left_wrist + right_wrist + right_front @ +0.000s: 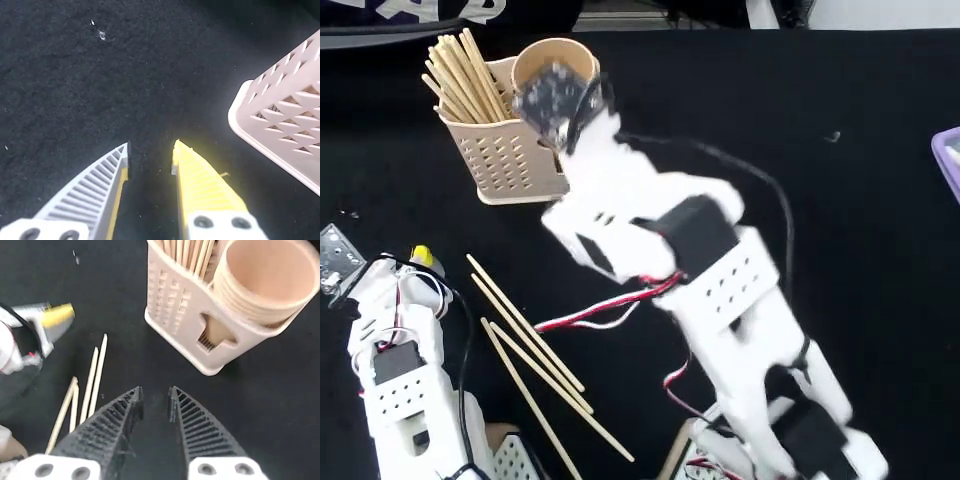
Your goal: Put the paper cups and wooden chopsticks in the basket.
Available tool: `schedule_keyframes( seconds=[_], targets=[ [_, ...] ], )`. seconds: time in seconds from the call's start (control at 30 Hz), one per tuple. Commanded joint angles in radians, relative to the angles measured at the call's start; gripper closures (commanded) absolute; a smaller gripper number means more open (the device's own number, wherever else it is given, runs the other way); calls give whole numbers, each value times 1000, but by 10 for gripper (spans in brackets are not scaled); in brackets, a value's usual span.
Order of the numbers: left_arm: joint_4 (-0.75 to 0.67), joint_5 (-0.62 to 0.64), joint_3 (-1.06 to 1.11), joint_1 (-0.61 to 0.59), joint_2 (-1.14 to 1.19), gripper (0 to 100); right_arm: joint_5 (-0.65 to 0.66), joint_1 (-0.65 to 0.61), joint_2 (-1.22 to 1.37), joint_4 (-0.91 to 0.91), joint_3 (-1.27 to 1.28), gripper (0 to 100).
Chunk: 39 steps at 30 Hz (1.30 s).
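The right tool (155,392) has its two black ribbed fingers (200,425) a little apart with nothing between them, and it points down at the black cloth just in front of the basket (185,305). The basket is a pale plastic one with a perforated wall and stands upright on the table (860,200). Inside it, paper cups (265,280) sit nested at one end and a bundle of chopsticks (465,75) stands upright at the other. Several loose chopsticks (535,360) lie flat on the cloth on the near side of the basket, slanted and partly crossing one another. Beside them and nearer the basket's chopstick end, the left tool (150,147) is held low over the cloth, its grey and yellow fingers spread and holding nothing, with a corner of the basket just off to one side. The cloth is dark, slightly fuzzy and marked with a few white flecks (101,35). Well away from the basket, a purple thing (948,160) pokes in at the table's far side edge. Beyond the basket, past the back of the table, runs a pale strip (880,12) of the room.
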Motion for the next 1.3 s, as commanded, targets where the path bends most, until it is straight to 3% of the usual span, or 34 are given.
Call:
schedule_keyframes(
  seconds=[0.0, 0.2, 0.33, 0.43, 0.67, 1.03, 1.27],
  targets=[
    [-17, 9, -13, -7, -15, 848, -8, -46, -163, -296, 516, 905],
    [-17, 9, -22, -16, -15, 848, -11, -198, -200, -572, 875, 815],
    [-20, 9, -28, -24, -15, 848, -78, -295, -120, -738, 975, 811],
    [-15, 14, -61, -101, -8, 848, -106, -336, -5, -829, 984, 809],
    [-21, 118, -77, -263, -8, 847, -109, -338, 229, -835, 868, 808],
    [-21, 138, -77, -277, -8, 847, -109, -324, 272, -822, 834, 810],
    [-21, 138, -77, -275, -8, 847, -147, -356, 127, -753, 845, 807]
  ],
)
